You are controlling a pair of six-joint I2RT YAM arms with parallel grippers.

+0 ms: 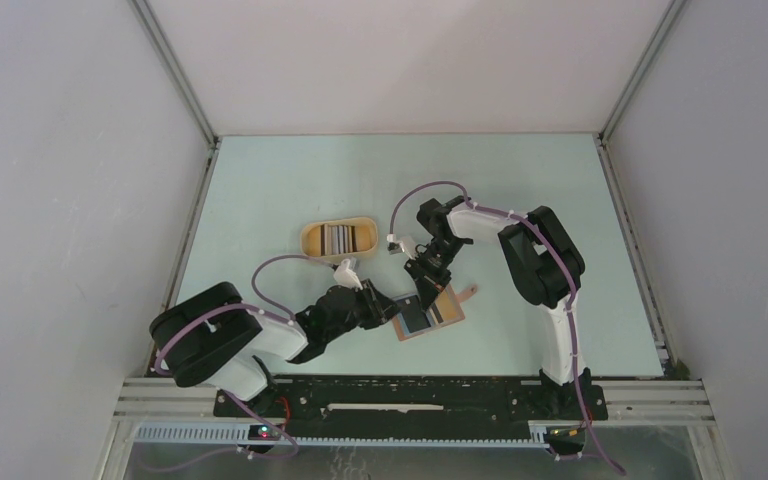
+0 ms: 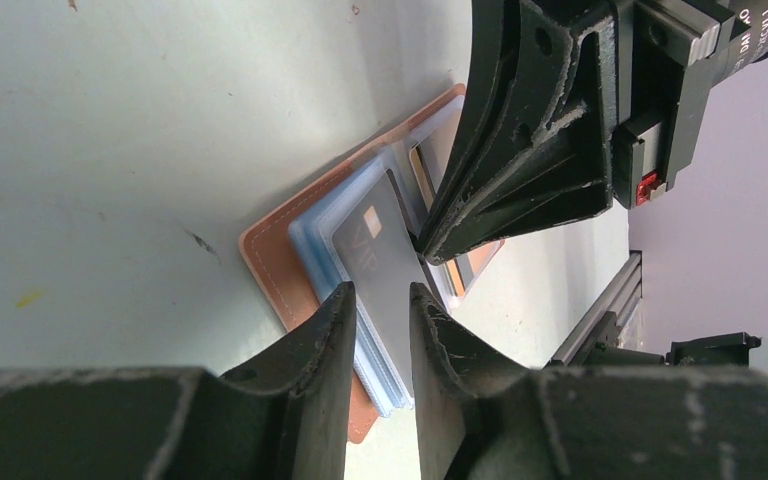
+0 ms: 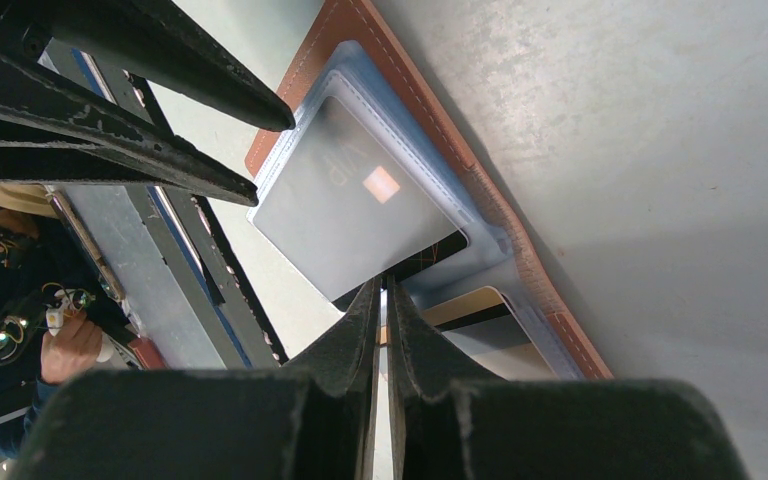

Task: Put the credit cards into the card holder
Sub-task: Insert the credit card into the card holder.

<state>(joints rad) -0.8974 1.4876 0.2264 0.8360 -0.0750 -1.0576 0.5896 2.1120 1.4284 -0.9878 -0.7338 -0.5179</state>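
Observation:
The reddish-brown card holder [image 1: 450,318] [image 2: 270,250] [image 3: 430,110] lies open on the table, its clear blue-grey sleeves facing up. A grey credit card [image 2: 380,260] [image 3: 350,200] with a small chip lies on the sleeves and sticks out past their edge. My right gripper [image 1: 428,290] [image 3: 382,285] [image 2: 425,245] is shut, and its tip touches that card's edge. My left gripper [image 1: 392,308] [image 2: 380,295] [image 3: 272,162] hovers at the sleeves' opposite end, its jaws apart with nothing pinched. A pale card with a dark stripe [image 3: 480,310] sits in the other half. More credit cards [image 1: 338,238] lie in the tray.
A yellow oval tray [image 1: 308,238] stands behind the holder, to the left. The holder's strap tab [image 1: 470,292] sticks out to the right. A metal rail [image 1: 410,385] runs along the near edge. White walls enclose the table.

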